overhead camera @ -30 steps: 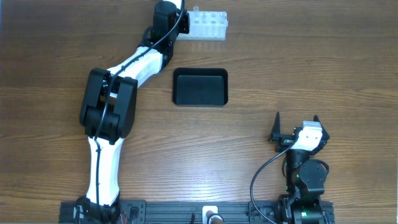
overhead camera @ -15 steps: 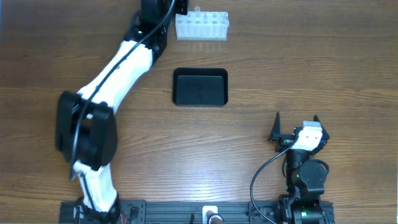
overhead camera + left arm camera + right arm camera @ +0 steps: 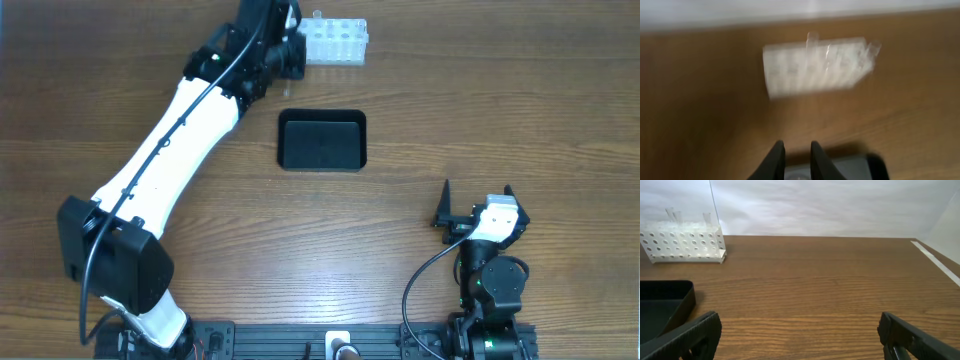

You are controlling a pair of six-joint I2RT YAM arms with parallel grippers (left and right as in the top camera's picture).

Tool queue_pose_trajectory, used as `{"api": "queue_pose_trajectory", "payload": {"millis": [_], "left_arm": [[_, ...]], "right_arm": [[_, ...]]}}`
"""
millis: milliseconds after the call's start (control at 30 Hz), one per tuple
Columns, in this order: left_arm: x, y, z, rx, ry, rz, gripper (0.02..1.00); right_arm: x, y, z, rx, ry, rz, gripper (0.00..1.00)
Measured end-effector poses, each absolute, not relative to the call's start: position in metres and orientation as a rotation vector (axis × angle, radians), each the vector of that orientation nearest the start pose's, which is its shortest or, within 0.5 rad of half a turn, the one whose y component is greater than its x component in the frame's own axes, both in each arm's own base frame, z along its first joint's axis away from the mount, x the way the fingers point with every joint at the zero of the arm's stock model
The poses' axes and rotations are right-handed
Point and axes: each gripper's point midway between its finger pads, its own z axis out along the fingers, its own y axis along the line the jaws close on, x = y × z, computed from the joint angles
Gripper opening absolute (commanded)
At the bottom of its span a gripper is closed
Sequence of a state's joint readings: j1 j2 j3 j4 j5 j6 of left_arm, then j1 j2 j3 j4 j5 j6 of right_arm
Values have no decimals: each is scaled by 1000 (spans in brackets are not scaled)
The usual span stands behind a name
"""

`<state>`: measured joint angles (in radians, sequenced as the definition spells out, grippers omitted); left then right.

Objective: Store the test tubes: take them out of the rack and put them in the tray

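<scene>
Tubes (image 3: 673,214) stand in the rack (image 3: 335,42) at the far edge of the desk (image 3: 520,110), with the tray (image 3: 322,140) nearby. The left gripper (image 3: 794,156) hovers beside the rack, fingers narrow; whether they hold a tube is unclear. The right gripper (image 3: 800,335) sits wide open, well apart. The step looks like extraction, and the next move calls for a carry over the tray.

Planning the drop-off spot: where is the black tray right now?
In the top view the black tray lies near the middle of the table, directly below the white rack in the picture, apart from it.
</scene>
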<state>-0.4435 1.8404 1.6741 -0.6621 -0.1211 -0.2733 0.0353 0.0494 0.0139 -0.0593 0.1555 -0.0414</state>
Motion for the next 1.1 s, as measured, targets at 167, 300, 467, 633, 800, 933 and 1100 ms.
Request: {"api": "queue_pose_trajectory", "payload": {"millis": [167, 300, 467, 633, 800, 933, 1100], "left_arm": [[456, -206, 176, 133, 2495, -174, 42], [452, -220, 144, 135, 2560, -158, 40], [442, -226, 112, 118, 2646, -123, 40], [428, -217, 94, 63, 2736, -72, 40], [423, -215, 90, 38, 2758, -57, 40], [424, -213, 89, 34, 2757, -45, 40], [424, -212, 88, 27, 2759, -36, 40]], "right_arm": [[247, -18, 155, 54, 1665, -135, 991], [247, -18, 155, 54, 1666, -135, 991], [247, -18, 155, 53, 1666, -135, 993], [247, -18, 155, 54, 1665, -135, 993], [247, -18, 155, 54, 1665, -135, 991], [247, -18, 155, 54, 1665, -135, 991], [247, -18, 155, 53, 1665, -135, 991]]}}
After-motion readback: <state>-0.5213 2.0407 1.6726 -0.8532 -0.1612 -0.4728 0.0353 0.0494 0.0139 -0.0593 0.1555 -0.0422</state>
